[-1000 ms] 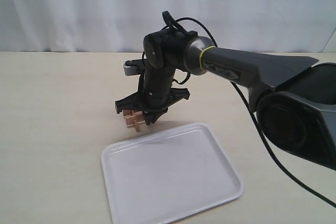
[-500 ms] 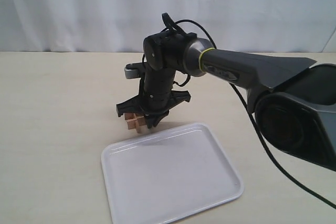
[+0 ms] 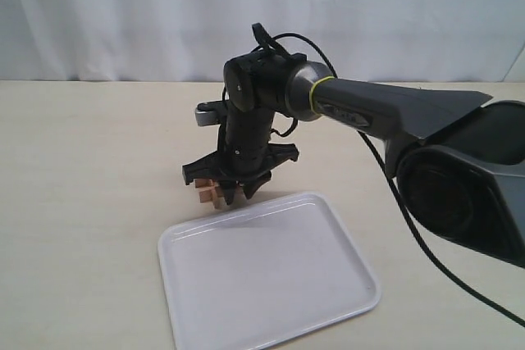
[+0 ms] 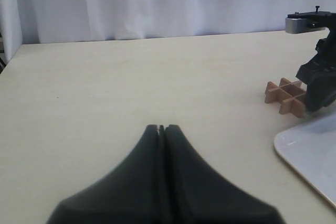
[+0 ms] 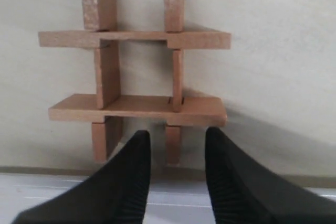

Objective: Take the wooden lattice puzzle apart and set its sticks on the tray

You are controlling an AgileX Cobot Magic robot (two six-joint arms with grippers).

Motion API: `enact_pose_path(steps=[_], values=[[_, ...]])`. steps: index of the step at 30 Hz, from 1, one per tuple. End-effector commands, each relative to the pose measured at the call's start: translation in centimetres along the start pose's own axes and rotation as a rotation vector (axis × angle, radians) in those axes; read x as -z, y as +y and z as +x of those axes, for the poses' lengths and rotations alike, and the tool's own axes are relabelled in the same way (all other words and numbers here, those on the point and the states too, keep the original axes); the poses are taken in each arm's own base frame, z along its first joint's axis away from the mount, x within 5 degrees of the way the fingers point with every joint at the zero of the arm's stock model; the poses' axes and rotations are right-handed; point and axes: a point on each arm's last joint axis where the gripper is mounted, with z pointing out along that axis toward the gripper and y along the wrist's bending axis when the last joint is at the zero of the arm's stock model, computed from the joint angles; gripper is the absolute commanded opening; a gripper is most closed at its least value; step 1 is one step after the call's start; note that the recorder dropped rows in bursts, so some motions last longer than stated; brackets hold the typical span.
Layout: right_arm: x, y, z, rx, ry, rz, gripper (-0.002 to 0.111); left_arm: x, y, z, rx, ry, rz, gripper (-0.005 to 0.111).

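The wooden lattice puzzle (image 5: 136, 72) lies flat and assembled on the table (image 3: 82, 161), just outside the far rim of the tray (image 3: 271, 276). The right gripper (image 3: 234, 190) hangs directly over it with its jaws parted and gripping nothing. The end of one of the sticks (image 5: 177, 77) sits in the gap between the fingers (image 5: 131, 182). In the exterior view this gripper hides most of the puzzle. The left gripper (image 4: 161, 128), well apart from the tray, has its jaws pressed together and empty.
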Motion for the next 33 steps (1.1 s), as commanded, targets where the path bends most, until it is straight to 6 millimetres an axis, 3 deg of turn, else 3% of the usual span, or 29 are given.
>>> enact_pose_path(steps=[1,7,16,33], values=[[3.1,-0.2,-0.3,-0.003,-0.041,-0.002,0.038,0.0,0.0,-0.1,0.002,-0.013,0.006,0.000],[5.5,-0.9,-0.4,0.008,-0.074,0.034,0.038,0.0,0.0,-0.1,0.002,-0.013,0.006,0.000],[5.1,-3.5,-1.1,0.027,-0.079,0.049,0.038,0.0,0.0,-0.1,0.002,-0.013,0.006,0.000],[5.0,-3.8,-1.0,1.271,-0.031,0.047,0.038,0.0,0.0,-0.1,0.002,-0.015,0.006,0.000]])
